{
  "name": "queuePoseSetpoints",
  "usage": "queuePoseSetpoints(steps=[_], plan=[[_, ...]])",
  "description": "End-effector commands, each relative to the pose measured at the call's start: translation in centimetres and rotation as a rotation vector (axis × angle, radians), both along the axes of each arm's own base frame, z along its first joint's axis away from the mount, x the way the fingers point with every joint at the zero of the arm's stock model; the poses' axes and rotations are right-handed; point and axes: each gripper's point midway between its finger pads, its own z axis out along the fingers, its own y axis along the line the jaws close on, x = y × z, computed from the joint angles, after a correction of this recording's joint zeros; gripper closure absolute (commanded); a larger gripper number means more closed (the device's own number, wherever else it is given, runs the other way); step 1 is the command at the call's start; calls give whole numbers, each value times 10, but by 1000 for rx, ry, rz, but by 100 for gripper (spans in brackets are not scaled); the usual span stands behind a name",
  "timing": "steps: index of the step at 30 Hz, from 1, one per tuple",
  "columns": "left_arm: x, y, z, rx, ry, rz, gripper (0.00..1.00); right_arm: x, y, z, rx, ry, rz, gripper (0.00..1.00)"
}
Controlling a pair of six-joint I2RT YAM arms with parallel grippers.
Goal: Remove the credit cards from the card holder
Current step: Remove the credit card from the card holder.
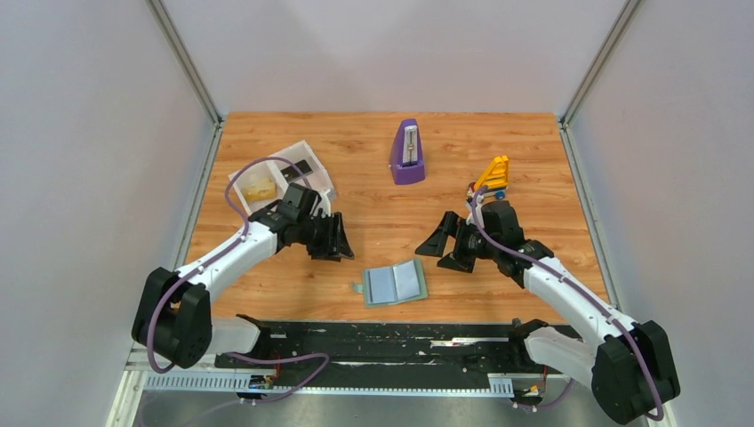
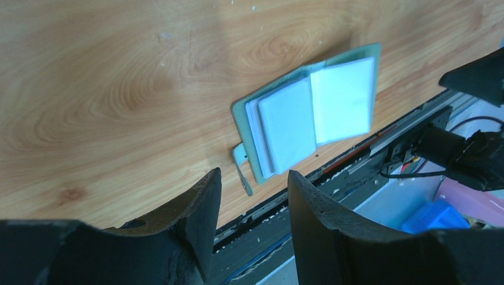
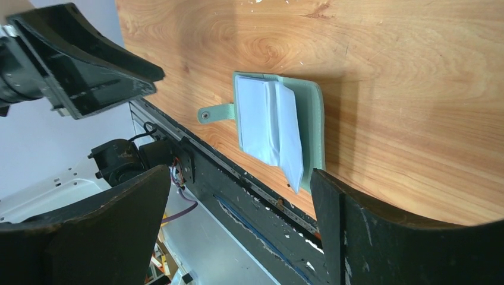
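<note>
The card holder (image 1: 395, 284) lay spread open on the wooden table (image 1: 373, 231), near the front edge and about midway between the two arms. Its teal cover faced down and its pale greyish inner pockets (image 2: 315, 113) faced up. The small strap tab (image 1: 358, 287) stuck out flat from its left side. Nothing was touching it.

The left gripper (image 1: 340, 244) hung above the table to the far left of the holder, apart from it. Its fingers (image 2: 202, 208) stood parted with bare wood showing between them, so it was released and held nothing. The right gripper (image 1: 445, 252) hovered on the far right side of the holder, its jaws spread wide and likewise holding nothing.

Behind the left arm, at the far left of the table, sat a white two-compartment tray (image 1: 324, 178). A yellowish card (image 1: 260, 188) lay in its left compartment and a dark card (image 1: 303, 167) in its right one, both well apart from the holder. I could not tell from where I stood whether any card remained in the pockets.

Farther back near the middle stood a purple metronome (image 1: 407, 153), and a yellow toy (image 1: 492, 174) sat at the far right, just behind the right arm.
</note>
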Motion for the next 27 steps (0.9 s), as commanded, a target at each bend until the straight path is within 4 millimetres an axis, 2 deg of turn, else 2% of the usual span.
queuePoseSetpoints(steps=[1, 7, 19, 27], plan=[[-8, -12, -16, -25, 15, -22, 46, 10, 6, 19, 15, -46, -2, 10], [-23, -27, -35, -43, 59, -49, 43, 8, 5, 16, 10, -46, 3, 10], [-53, -30, -66, 37, 112, -92, 47, 6, 8, 17, 14, -50, 14, 10], [-54, -34, -66, 20, 98, -88, 54, 2, 11, 21, 24, -66, 18, 10]])
